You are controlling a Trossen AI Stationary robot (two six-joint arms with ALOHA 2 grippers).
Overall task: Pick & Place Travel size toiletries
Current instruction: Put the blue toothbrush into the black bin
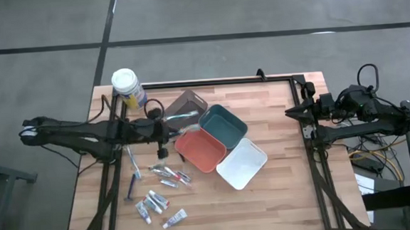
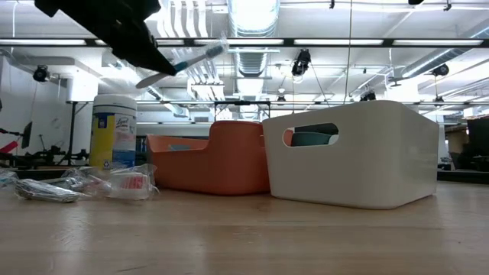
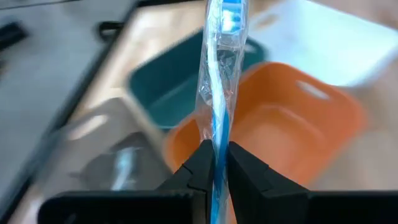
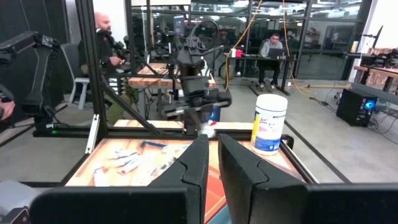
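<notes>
My left gripper [image 1: 164, 126] is raised over the table's left half, beside the trays, shut on a blue toothbrush in a clear wrapper [image 1: 184, 117]. The brush sticks out ahead of the fingers toward the teal tray [image 1: 222, 124] and orange tray [image 1: 201, 149]. Except for one wrapped toothbrush in the brown tray, the other travel size toiletries [image 1: 159, 185], small tubes, sticks and long-handled pieces, lie flat on the wood near the table's left front. The low view shows them as a wrapped heap [image 2: 84, 183]. My right gripper [image 4: 212, 158] waits, shut, raised at the table's right edge. My left gripper pinches the wrapped toothbrush's handle [image 3: 216, 140] between its two fingers [image 3: 200, 163]. The brush lies along the fingers and runs back between them. Its head end [image 3: 225, 18] points away from the gripper. The brush is lifted clear, slanting up toward its head end [image 2: 214, 50] in the low view.
A brown tray [image 1: 186, 103] and a white tray [image 1: 241, 163] complete the cluster of square trays at mid-table. A white-lidded canister [image 1: 127, 88] stands at the far left corner. A black frame [image 1: 210, 81] runs along the table's edges. People sit in the room beyond.
</notes>
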